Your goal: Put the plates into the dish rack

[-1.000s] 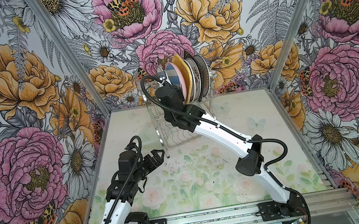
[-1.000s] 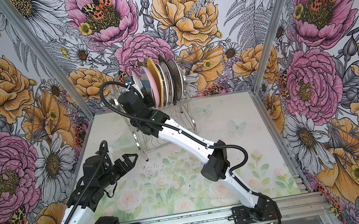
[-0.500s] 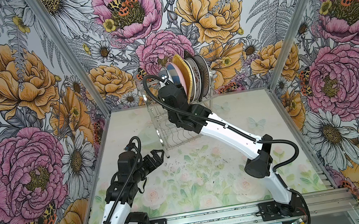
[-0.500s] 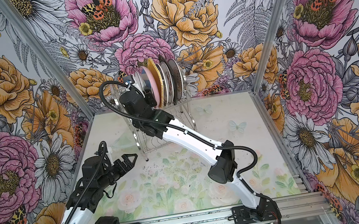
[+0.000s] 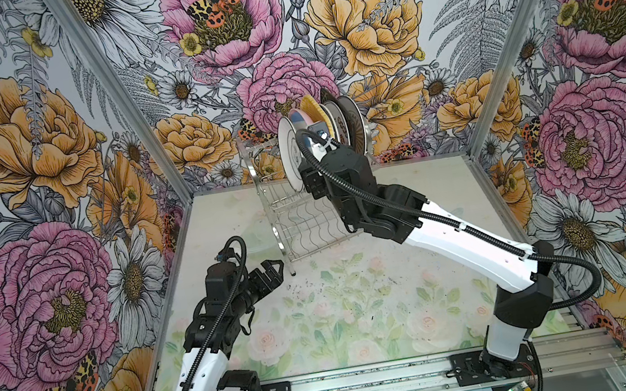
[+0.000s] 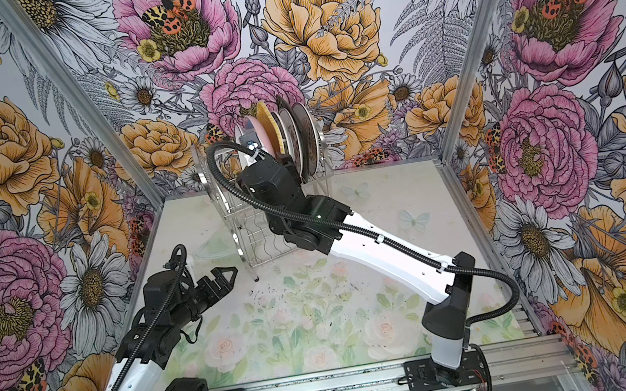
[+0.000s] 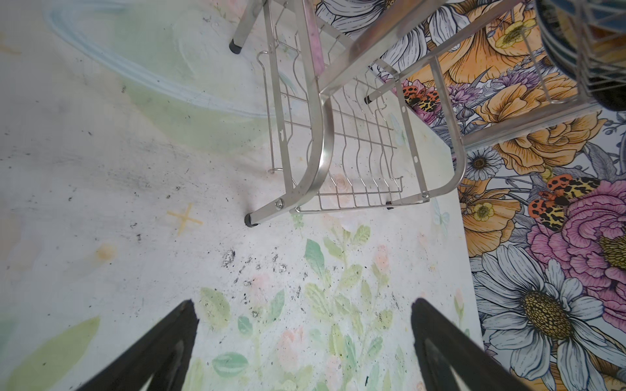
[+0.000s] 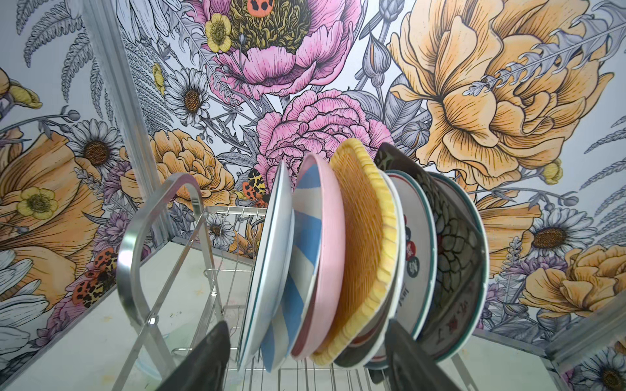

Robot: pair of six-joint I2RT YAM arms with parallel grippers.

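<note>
Right wrist view: the plates (image 8: 366,237) stand on edge, side by side, in the upper tier of the dish rack (image 8: 132,243). From the rack's curved side frame inward, the order is:

1. white plate (image 8: 271,254)
2. blue-white striped plate (image 8: 305,243)
3. pink plate (image 8: 330,254)
4. yellow woven-look plate (image 8: 369,216)
5. white printed plate (image 8: 413,243)
6. black floral plate (image 8: 454,243)
7. teal-rimmed plate (image 8: 477,270)

Neighbouring rims overlap or touch.

The right end effector (image 8: 305,323) sits below the row with its two fingers spread apart. The lower edges of several plates lie between the fingers, and neither finger pinches a single plate.

In both top views the dish rack (image 5: 298,224) (image 6: 254,234) stands at the far end of the desk (image 5: 361,303), with the plates (image 5: 334,122) (image 6: 285,133) in its top tier. The right arm reaches up to that tier from the front.

The left end effector (image 5: 274,271) (image 6: 226,276) (image 7: 303,302) hovers above the desk, just beside the rack's near front leg. Its fingers are spread wide and hold nothing.
</note>
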